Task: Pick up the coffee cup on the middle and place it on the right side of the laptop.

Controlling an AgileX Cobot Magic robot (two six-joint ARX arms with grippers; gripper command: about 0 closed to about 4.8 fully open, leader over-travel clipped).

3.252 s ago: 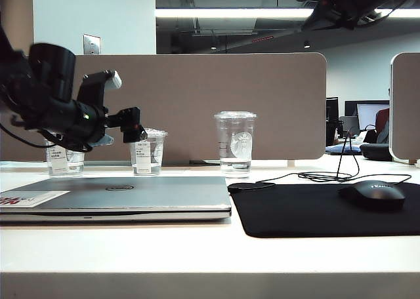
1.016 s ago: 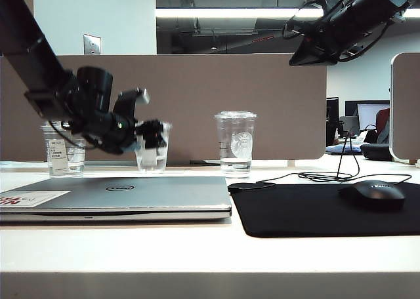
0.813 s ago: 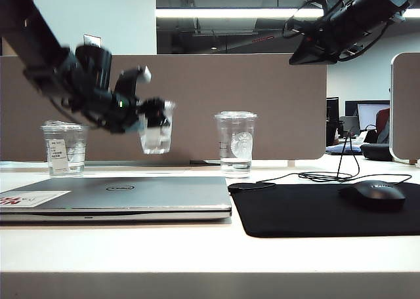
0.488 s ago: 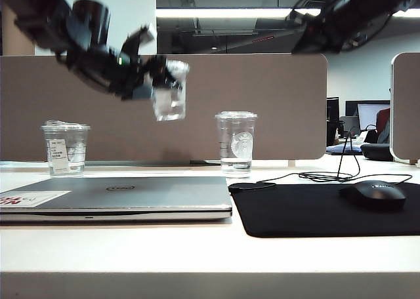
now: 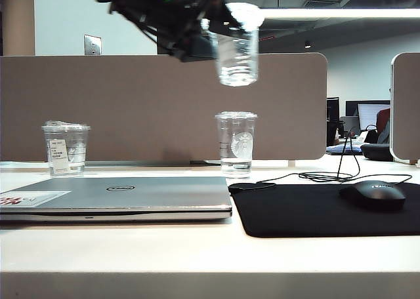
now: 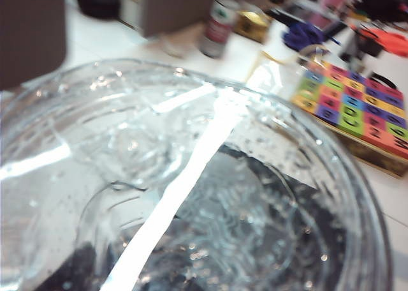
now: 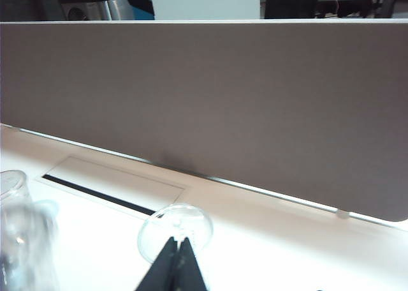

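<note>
Coffee cup (image 5: 237,46) position: airborne, high above the table (image 5: 197,259), held by the left gripper (image 5: 211,31) near the top of the exterior view. The cup hangs directly over the taller cup (image 5: 235,141) with the round pale logo and is well clear of it.

Nearest the camera, the table carries the closed laptop (image 5: 118,198) on the left, with a white-and-red sticker (image 5: 29,198) at its near left corner. Just beside the laptop's right edge lies a black mouse pad (image 5: 315,210), which covers the surface to the right of the laptop. A black mouse (image 5: 373,195) rests on the pad toward its right end, and a black cable (image 5: 328,176) runs along the pad's far edge.

Farther back, a short labelled cup (image 5: 65,147) with an uneven lid stands behind the laptop's left part. The taller cup stands behind the gap between laptop and pad. A beige partition (image 5: 164,102) closes the rear of the table.

Left gripper: the fingers stand wide apart, clamped on the coffee cup; in the left wrist view the clear domed lid (image 6: 191,176) fills the frame.

Right gripper (image 7: 172,265): the fingers are pressed together, holding nothing, high up, well to the right of the tall cup.
</note>
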